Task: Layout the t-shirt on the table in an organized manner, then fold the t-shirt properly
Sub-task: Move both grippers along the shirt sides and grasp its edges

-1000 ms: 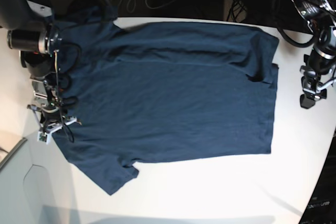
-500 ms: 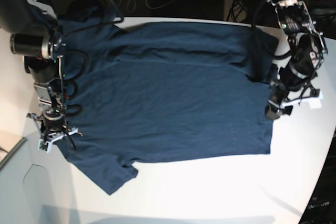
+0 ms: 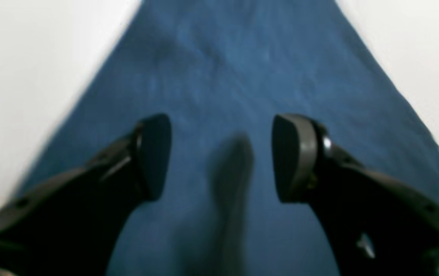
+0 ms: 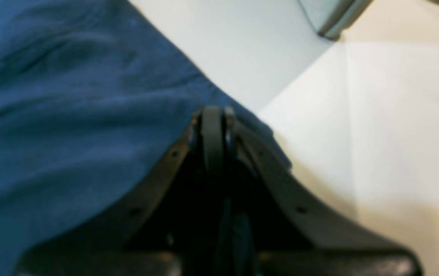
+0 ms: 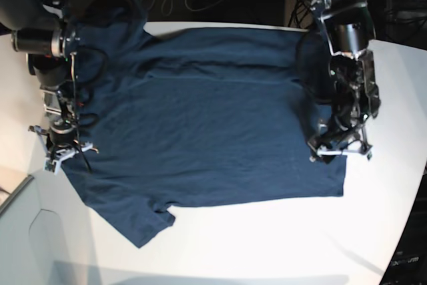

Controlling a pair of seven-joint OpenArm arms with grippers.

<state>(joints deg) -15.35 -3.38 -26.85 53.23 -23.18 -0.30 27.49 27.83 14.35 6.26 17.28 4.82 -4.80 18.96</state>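
Two grippers: left gripper (image 3: 221, 157) jaws spread over soft navy t-shirt (image 5: 220, 118), right gripper (image 4: 213, 126) jaws pressed together at its hem.

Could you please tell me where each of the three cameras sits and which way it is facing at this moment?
Base: overhead, looking down on the t-shirt, the table and both arms.
Left wrist: behind the left gripper, facing down; its fingers stand apart above the shirt.
Right wrist: behind the right gripper, shut on the t-shirt edge.
Shared: all three show blue cloth on white tabletop.
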